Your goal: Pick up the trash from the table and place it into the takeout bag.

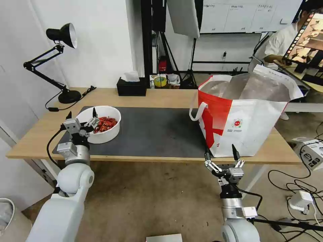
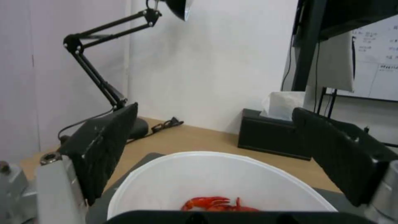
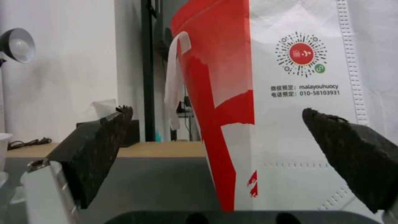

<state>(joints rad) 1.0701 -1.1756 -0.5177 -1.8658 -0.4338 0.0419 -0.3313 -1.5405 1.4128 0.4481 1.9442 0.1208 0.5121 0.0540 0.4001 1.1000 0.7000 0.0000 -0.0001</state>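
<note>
A white round bowl [image 1: 102, 129] of red crayfish shells [image 1: 106, 123], the trash in sight, stands on the left end of the dark mat [image 1: 158, 131] on the light-wood table [image 1: 161, 97]. My left gripper [image 1: 82, 113] is open at the bowl's near-left rim, one finger on either side of it. In the left wrist view the bowl [image 2: 219, 180] lies just beyond and below the open left gripper [image 2: 213, 112]. The red-and-white takeout bag [image 1: 245, 124] stands open on the right. My right gripper [image 1: 220, 152] is open at the table's front edge, facing the bag [image 3: 290, 109].
A black desk lamp [image 1: 64, 67] stands at the far left corner and a black tissue box [image 1: 132, 86] at the back edge. Cables and a power strip [image 1: 302, 198] lie on the floor at the right. Bare mat stretches between bowl and bag.
</note>
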